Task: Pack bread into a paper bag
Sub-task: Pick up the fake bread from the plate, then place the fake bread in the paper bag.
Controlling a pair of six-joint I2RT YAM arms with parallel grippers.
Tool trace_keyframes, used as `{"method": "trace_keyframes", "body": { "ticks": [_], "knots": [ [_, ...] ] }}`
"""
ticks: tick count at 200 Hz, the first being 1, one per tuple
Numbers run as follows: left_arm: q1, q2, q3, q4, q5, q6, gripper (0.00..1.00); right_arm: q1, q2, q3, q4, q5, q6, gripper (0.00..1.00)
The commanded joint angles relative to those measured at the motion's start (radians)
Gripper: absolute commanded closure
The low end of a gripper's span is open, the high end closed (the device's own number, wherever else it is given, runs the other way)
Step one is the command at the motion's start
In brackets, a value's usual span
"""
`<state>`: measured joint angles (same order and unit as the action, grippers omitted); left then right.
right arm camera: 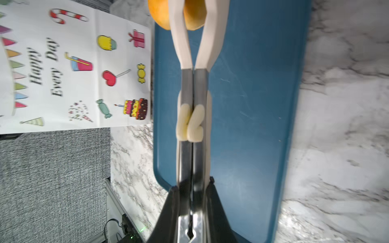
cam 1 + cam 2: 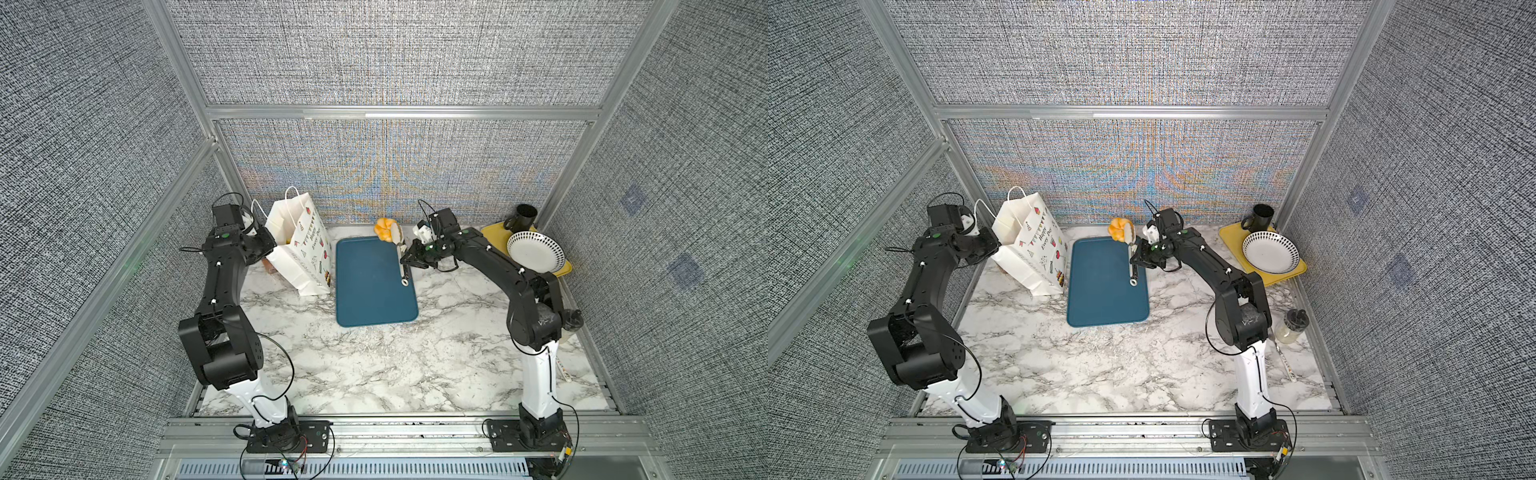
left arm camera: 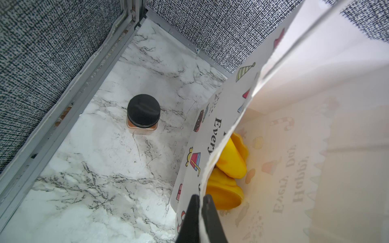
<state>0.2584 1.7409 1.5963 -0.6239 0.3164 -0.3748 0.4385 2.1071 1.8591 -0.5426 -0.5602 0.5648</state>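
The white paper bag point(image 2: 303, 253) point(image 2: 1034, 253) stands upright at the back left, its mouth open. My left gripper point(image 2: 271, 244) point(image 3: 201, 196) is shut on the bag's near rim. Inside the bag point(image 3: 315, 147) lie glossy orange-yellow breads point(image 3: 229, 162). My right gripper point(image 2: 406, 259) point(image 1: 192, 185) is shut on the metal handles of a pair of tongs point(image 2: 403, 270) point(image 1: 192, 84). The tongs' pale tips pinch an orange bun point(image 2: 384, 230) point(image 2: 1119, 230) point(image 1: 160, 14), held over the far edge of the blue tray point(image 2: 374, 299) point(image 1: 252, 105).
A black-lidded spice jar point(image 3: 143, 113) stands to the left of the bag near the left wall. At the back right a yellow board point(image 2: 565, 266) carries a patterned plate point(image 2: 536, 251) and a black mug point(image 2: 523, 218). A small jar point(image 2: 1292, 326) sits by the right arm's base.
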Motion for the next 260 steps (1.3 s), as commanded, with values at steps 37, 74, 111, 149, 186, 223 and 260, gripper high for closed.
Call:
{"method": "trace_keyframes", "body": {
  "ticks": [37,74,111,149,186,223,260],
  "knots": [
    [-0.002,-0.012,0.059,-0.074,-0.047,0.005,0.98,0.079,-0.043,0.096,0.213,-0.129,0.034,1.00],
    [-0.007,-0.007,0.077,-0.096,-0.074,0.001,0.98,0.141,-0.073,0.107,0.337,-0.165,0.079,1.00],
    [-0.025,0.001,0.077,-0.088,-0.064,0.001,0.98,0.188,-0.049,0.219,0.311,-0.184,0.047,1.00],
    [-0.045,0.012,0.083,-0.084,-0.053,0.004,0.98,0.219,-0.037,0.308,0.323,-0.199,0.033,1.00],
    [-0.068,0.025,0.100,-0.077,-0.044,-0.008,0.98,0.248,0.026,0.424,0.280,-0.244,0.015,1.00],
    [-0.102,0.041,0.126,-0.070,-0.046,-0.016,0.98,0.275,0.122,0.565,0.222,-0.304,0.020,1.00],
    [-0.112,0.040,0.128,-0.066,-0.050,-0.022,0.98,0.279,0.160,0.588,0.224,-0.364,0.045,1.00]
  ]
}}
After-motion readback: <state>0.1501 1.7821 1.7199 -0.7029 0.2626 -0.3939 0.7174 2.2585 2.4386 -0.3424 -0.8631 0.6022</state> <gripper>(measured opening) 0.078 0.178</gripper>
